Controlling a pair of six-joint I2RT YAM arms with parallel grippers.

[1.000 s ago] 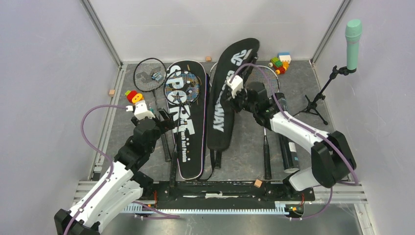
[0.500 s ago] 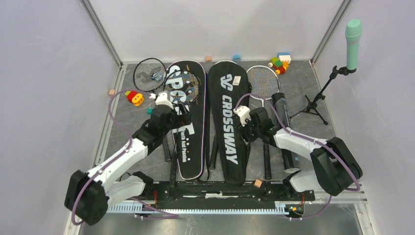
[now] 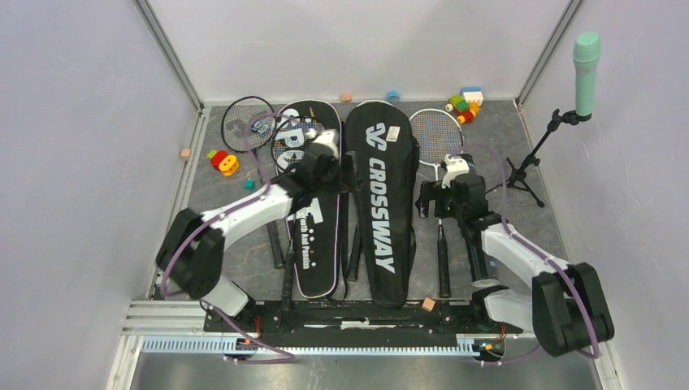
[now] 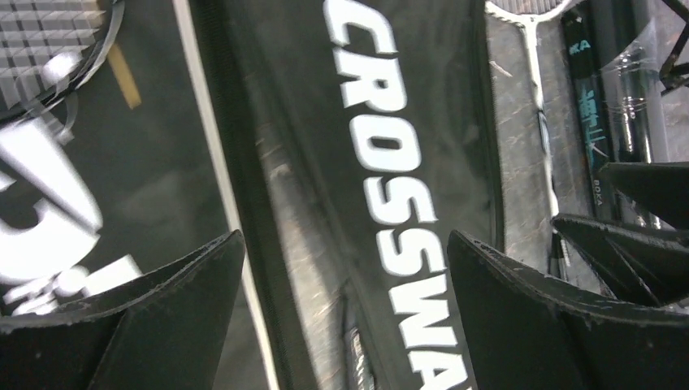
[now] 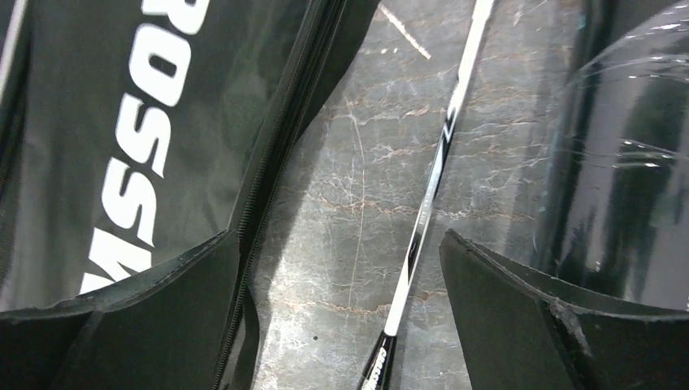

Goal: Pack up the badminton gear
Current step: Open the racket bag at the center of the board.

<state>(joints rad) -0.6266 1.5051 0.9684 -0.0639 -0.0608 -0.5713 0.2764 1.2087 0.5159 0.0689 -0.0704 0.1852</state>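
Note:
Two black racket bags lie flat side by side: "SPORT" (image 3: 307,219) and "CROSSWAY" (image 3: 382,203). One racket head (image 3: 302,140) rests on the SPORT bag, another racket (image 3: 247,123) lies left of it, and a third (image 3: 436,134) lies right of the CROSSWAY bag with its shaft (image 5: 435,166) running toward me. The long black tube (image 3: 479,236) lies right of that shaft. My left gripper (image 4: 345,236) hovers open over the CROSSWAY bag (image 4: 390,146). My right gripper (image 5: 338,236) is open above the bare shaft, holding nothing, with the bag (image 5: 138,122) left and the tube (image 5: 626,162) right.
A mint-green microphone (image 3: 587,61) on a black stand occupies the right side. Coloured toy blocks (image 3: 465,104) sit at the back right, a red and yellow toy (image 3: 222,161) at the left, and a small tan block (image 3: 428,305) near the arm bases. Walls close three sides.
My right gripper opened and released the CROSSWAY bag, which dropped flat, then moved right over the racket shaft. My left arm swung right across the SPORT bag to the CROSSWAY bag.

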